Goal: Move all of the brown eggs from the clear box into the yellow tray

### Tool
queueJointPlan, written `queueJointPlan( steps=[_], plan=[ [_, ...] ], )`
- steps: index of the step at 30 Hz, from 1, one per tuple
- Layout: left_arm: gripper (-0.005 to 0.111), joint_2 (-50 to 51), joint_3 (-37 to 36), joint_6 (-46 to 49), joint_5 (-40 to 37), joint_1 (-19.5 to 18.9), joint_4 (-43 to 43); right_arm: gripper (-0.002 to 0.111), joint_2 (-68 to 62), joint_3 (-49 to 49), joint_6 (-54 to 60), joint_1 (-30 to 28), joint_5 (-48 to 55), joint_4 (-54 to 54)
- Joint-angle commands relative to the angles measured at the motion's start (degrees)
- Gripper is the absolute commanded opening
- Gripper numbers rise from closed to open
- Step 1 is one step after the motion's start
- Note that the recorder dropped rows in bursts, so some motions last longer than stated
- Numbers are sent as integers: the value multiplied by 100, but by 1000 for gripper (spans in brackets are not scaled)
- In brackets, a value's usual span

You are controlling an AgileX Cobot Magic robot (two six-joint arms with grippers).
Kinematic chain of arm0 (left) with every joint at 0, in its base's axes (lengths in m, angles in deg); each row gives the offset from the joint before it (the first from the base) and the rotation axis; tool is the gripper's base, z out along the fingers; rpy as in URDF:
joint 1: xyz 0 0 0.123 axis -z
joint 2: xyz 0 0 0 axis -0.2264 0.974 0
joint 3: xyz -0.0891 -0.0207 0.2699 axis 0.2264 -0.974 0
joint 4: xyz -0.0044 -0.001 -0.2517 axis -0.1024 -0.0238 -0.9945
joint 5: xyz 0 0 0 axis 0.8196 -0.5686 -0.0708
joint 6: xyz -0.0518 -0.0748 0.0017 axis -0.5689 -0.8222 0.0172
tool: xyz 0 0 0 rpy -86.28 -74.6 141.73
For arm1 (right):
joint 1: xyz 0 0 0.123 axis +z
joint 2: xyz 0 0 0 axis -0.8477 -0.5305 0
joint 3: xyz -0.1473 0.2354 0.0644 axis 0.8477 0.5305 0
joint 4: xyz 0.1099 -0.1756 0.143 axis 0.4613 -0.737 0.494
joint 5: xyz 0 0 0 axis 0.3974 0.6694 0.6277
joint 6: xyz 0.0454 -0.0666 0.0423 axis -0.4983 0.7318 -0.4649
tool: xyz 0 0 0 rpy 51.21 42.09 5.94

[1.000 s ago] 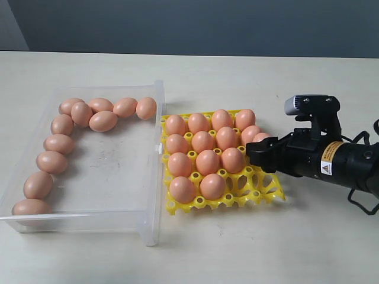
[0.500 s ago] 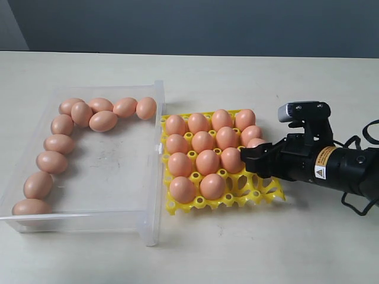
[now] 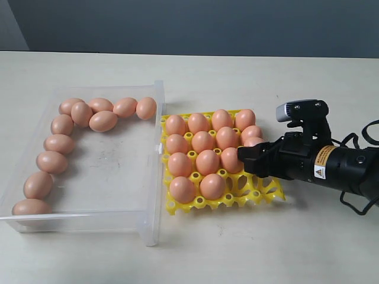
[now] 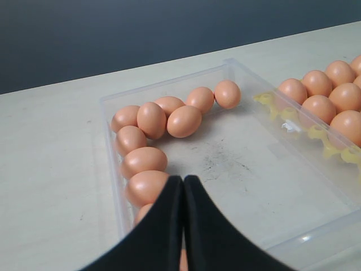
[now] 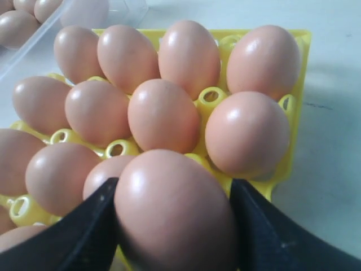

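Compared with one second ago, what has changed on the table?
The right end effector, shut on an egg, moved left, further over the tray. Nothing was taken or let go. The eggs in the box lie as before.

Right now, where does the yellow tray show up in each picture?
Exterior view: yellow tray right of centre, beside the clear box.
Left wrist view: only its edge, past the clear box's wall.
Right wrist view: fills the picture behind the brown egg the right gripper holds.
Shared landmark: the clear box.
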Motion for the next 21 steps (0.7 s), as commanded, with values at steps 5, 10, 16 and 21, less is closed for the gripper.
queueJointPlan(
  steps=[5, 10, 16, 21],
  plan=[
    [0, -28, -23, -15, 59, 7, 0, 60, -12, 24, 62, -8, 94, 70],
    [0, -28, -23, -15, 59, 7, 0, 68, -12, 24, 111, -8, 106, 140],
    [0, -28, -23, -15, 59, 7, 0, 67, 112, 24, 111, -8, 106, 140],
    [0, -28, -23, -15, 59, 7, 0, 65, 156, 24, 273, -8, 499, -229]
  ],
)
